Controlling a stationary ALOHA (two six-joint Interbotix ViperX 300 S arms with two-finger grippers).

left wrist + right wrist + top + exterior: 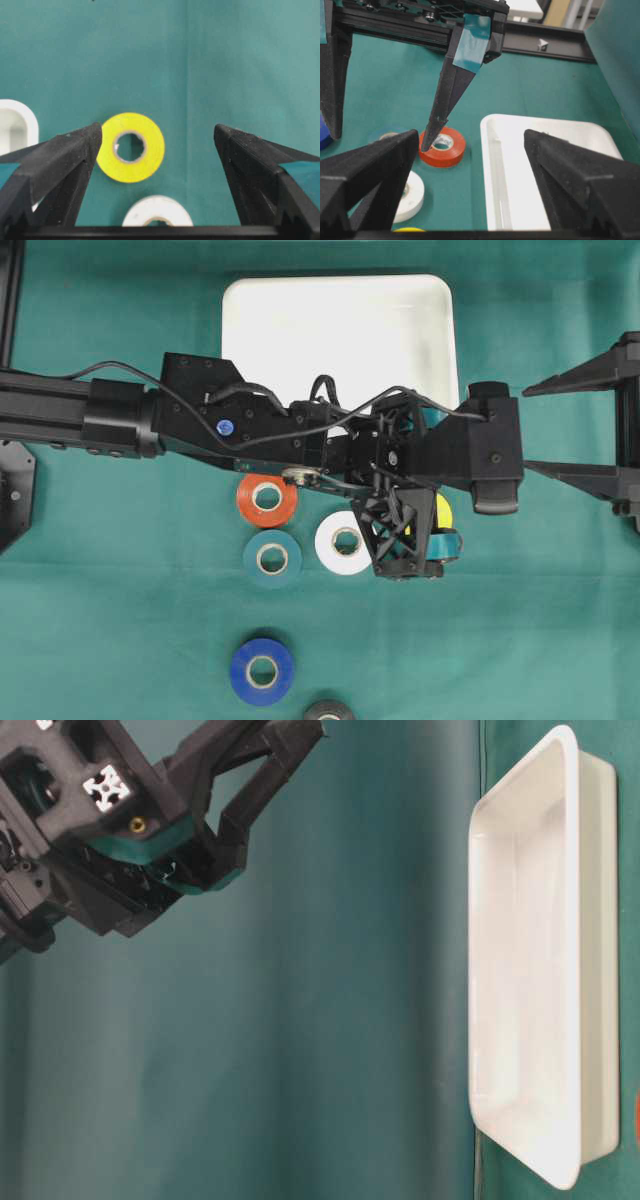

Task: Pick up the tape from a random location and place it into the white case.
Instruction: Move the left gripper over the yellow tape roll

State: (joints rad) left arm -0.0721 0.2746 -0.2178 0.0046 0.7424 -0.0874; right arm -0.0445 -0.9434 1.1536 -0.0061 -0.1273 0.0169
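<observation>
left gripper (157, 145): jaws spread wide, holding nothing; in the left wrist view the fingers frame the yellow tape, which sits nearer the left finger than the right
left arm (200, 415): reaches in from the left edge of the overhead view across the middle, head over the tape cluster; looks like a lining-up pose for a descent, judged from the open jaws pointing at the cloth
right gripper (470, 165): jaws spread, empty; parked at the right edge of the overhead view, well apart from the tapes
yellow tape (130, 147): flat on the green cloth, centre-left of the left wrist view; in the overhead view mostly hidden under the left gripper head, only a sliver shows at centre right; likely the pick target
white case (340, 330): upper centre of the overhead view, empty as far as visible, lower edge covered by the left arm; no tape in it yet
white tape (345, 542): just beside the yellow one, could get nudged on closing
orange tape (267, 499): centre, left of the white tape, partly under the arm
teal tape (272, 558): just below the orange, close to the white
blue tape (262, 671): lower centre, apart from the cluster
dark tape (329, 711): bottom edge, cut off by the frame
in the way: the white tape crowds the yellow one; the path up to the case looks clear, arm itself hides part of it
</observation>
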